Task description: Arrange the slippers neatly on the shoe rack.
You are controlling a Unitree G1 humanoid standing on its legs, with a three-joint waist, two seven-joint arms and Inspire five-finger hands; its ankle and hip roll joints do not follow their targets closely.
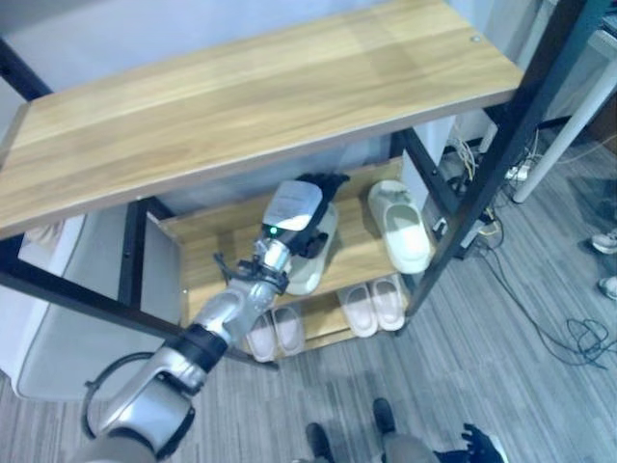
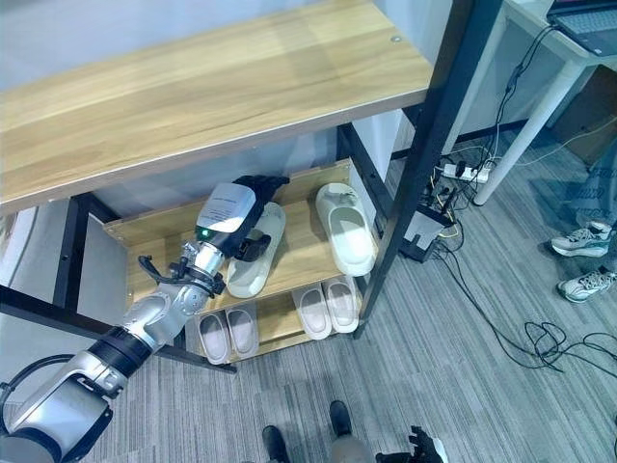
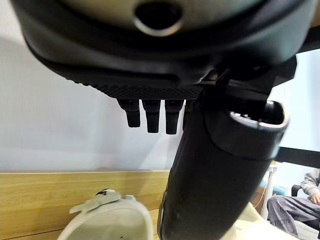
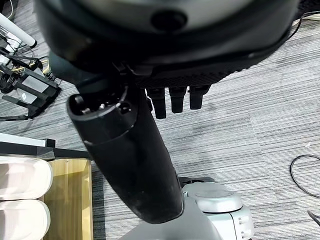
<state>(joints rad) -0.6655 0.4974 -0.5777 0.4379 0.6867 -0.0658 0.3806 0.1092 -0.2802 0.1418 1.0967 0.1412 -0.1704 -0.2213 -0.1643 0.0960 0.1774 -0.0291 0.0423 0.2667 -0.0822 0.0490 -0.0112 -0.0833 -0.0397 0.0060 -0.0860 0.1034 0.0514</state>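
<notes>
Middle shelf [image 2: 299,253], left hand [image 2: 253,193] over slipper [image 2: 258,253]

My left arm reaches forward and up into the shoe rack [image 1: 241,96], under its top board. My left hand [image 2: 253,193] hovers over the middle shelf, fingers [image 3: 152,116] relaxed and straight, clasping nothing. My right hand [image 4: 150,60] hangs low outside the rack, fingers loose, empty.
</notes>
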